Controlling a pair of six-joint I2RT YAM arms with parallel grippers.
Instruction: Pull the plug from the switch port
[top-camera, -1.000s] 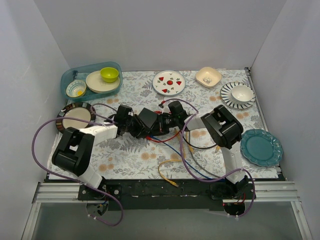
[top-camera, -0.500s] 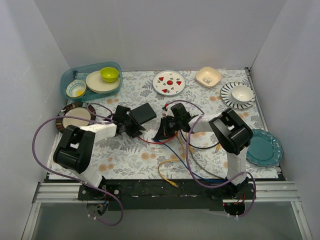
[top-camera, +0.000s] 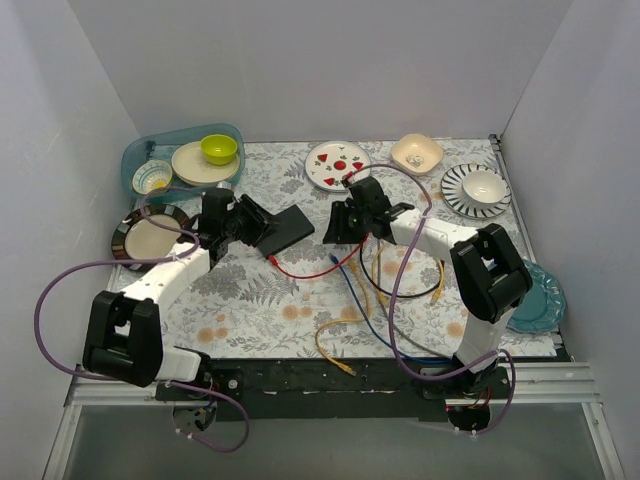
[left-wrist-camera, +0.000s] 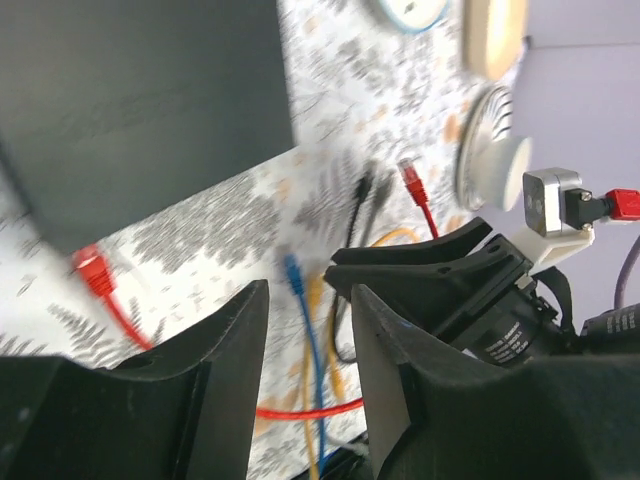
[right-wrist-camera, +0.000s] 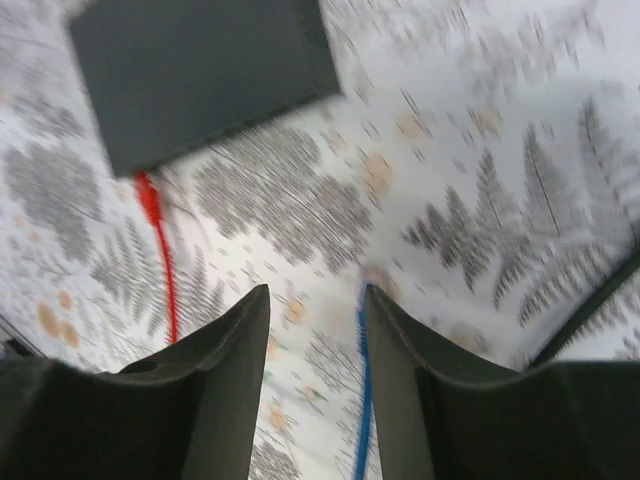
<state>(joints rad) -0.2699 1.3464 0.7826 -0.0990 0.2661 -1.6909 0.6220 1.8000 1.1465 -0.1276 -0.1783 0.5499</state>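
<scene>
The left gripper (left-wrist-camera: 308, 292) hovers above the leaf-patterned tablecloth (top-camera: 250, 300), at the left side of the flat dark grey rectangular switch (top-camera: 283, 226). Its jaws stand at a narrow gap and there is nothing between them. The switch lies flat on the cloth between the two arms, and neither arm touches it. At its near edge is the red plug (top-camera: 272, 258) of a thin red cable (top-camera: 312, 270). It is touching the edge or just beside it. More to the right is a blue plug (top-camera: 333, 259), which lies free on the cloth. Then comes the right gripper (right-wrist-camera: 315, 295), also with a narrow gap between its jaws and holding nothing.

I judge that the pull is either just finished or not yet started. If the red plug sits in its socket, one gripper must steady the box and the other must pinch the plug and draw it straight out.

The top view shows how both arms stand around the switch. Only the wrist views bring the red plug close, but both are blurred, so I cannot tell if it is seated.
</scene>
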